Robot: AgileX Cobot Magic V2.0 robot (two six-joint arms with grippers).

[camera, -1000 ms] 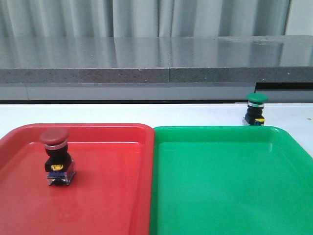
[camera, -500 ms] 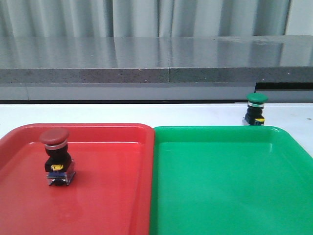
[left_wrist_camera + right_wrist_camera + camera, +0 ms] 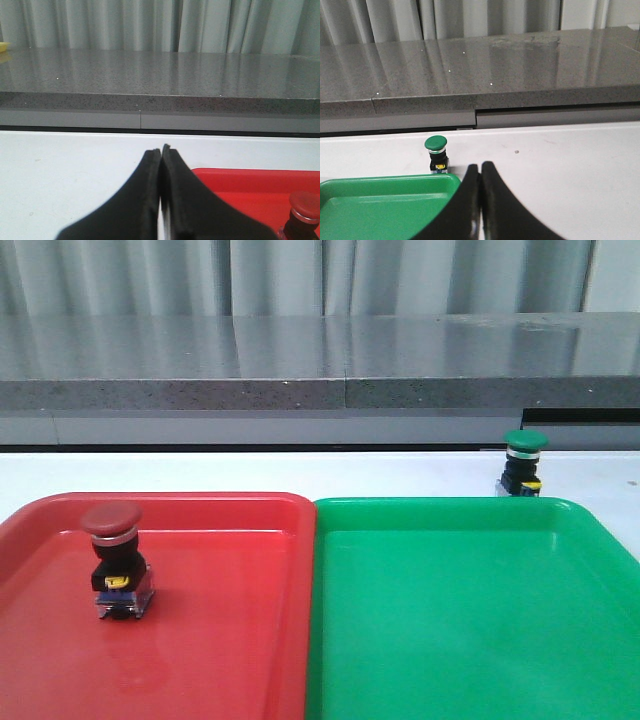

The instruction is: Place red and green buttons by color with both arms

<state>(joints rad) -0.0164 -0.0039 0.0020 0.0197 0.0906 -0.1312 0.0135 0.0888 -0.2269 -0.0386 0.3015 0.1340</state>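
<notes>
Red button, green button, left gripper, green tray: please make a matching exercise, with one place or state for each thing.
Things:
1. red button
2. green button
3. left gripper
4. green tray

States:
A. on the white table, beyond the green tray
B. shut, holding nothing
C. upright inside the red tray
D. has no button in it

Pairs: 1-C, 2-A, 3-B, 4-D

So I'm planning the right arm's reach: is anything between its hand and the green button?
Nothing visible. In the right wrist view, the shut right hand and the green button are separated only by bare white table; the green tray lies nearer than the button.
</notes>
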